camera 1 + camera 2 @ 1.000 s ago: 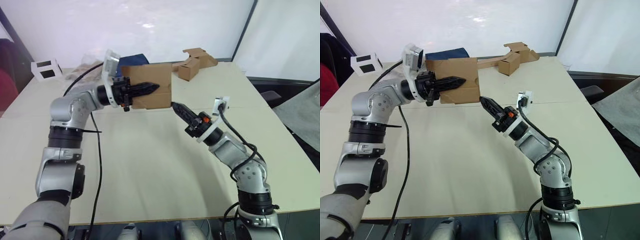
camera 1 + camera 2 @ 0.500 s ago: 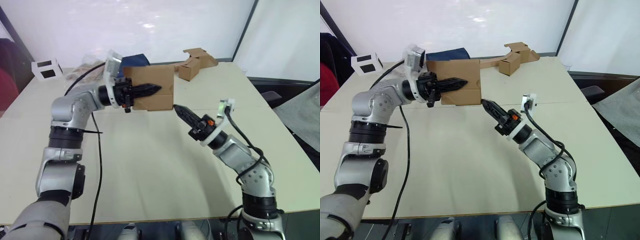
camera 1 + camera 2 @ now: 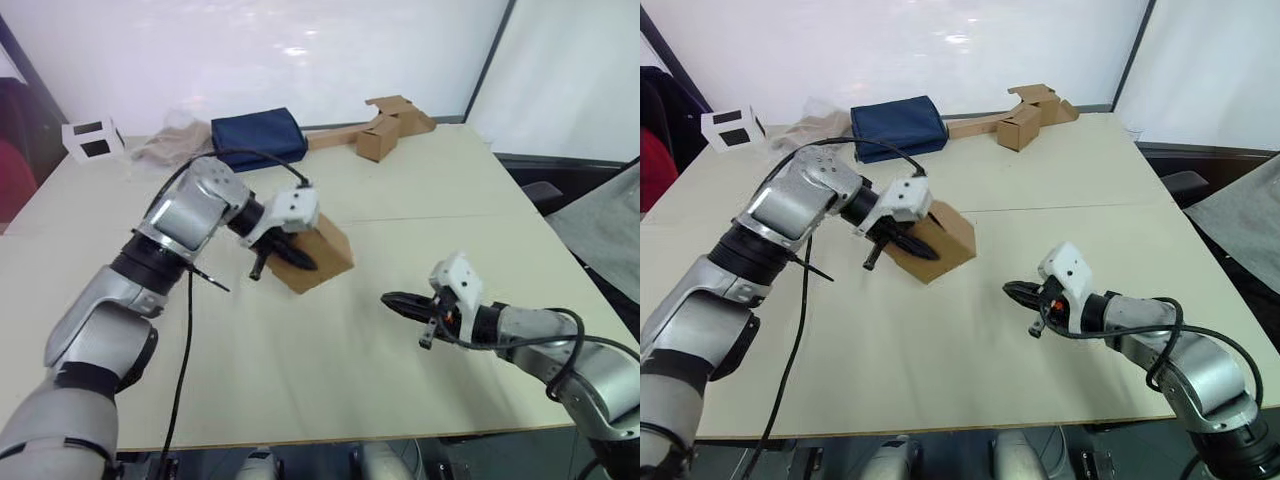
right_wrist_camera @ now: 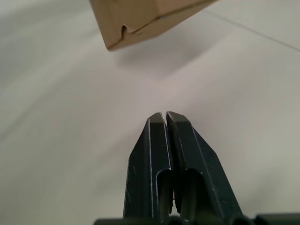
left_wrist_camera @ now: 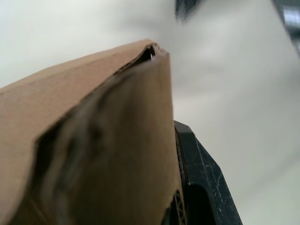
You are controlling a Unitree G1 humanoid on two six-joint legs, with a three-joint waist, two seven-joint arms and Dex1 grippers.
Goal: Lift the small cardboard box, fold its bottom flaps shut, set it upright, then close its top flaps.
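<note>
Box (image 3: 318, 256) hangs tilted above the tabletop (image 3: 300, 370) mid-field, my left gripper (image 3: 285, 255) clamped on its near wall; right gripper (image 3: 1018, 291) hovers well apart, jaws together. I judge the step is setting it upright: I should roll it onto the folded bottom flaps before letting go, and bring the right in to steady it. Right wrist view shows a notched flap edge (image 4: 124, 33) at the box's lower corner, which the head views don't resolve.
</note>
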